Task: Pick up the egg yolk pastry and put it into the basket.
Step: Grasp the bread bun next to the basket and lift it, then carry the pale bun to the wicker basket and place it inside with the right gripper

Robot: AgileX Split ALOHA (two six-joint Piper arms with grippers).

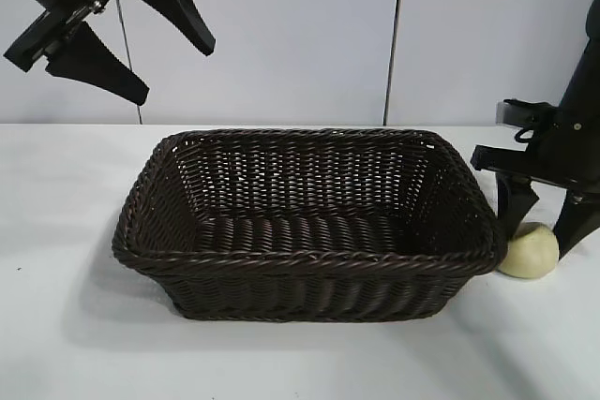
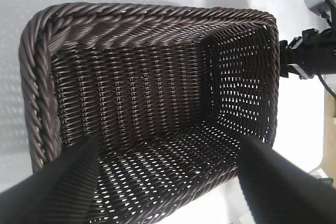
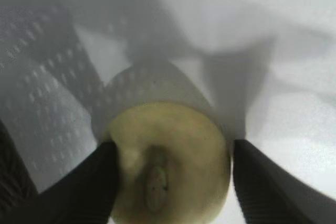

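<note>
One pastry, one basket: the grasp is being set

One small, rounded, pale yellow-cream egg yolk pastry sits on the white counter at the lower right of the exterior frame, just beside the basket's right end. The right pincer straddles it, jaws half open and closing, one finger on each side; in the right wrist view the pastry fills the gap, and I cannot tell whether the pads touch it. So the pickup looks in hand, not done. Next: finish closing gently, lift clear of the braided rim, carry leftward. One large, rectangular, dark brown woven wicker basket lies centre frame with nothing in it. The left pincer hangs open, upper left, holding nothing.
</note>
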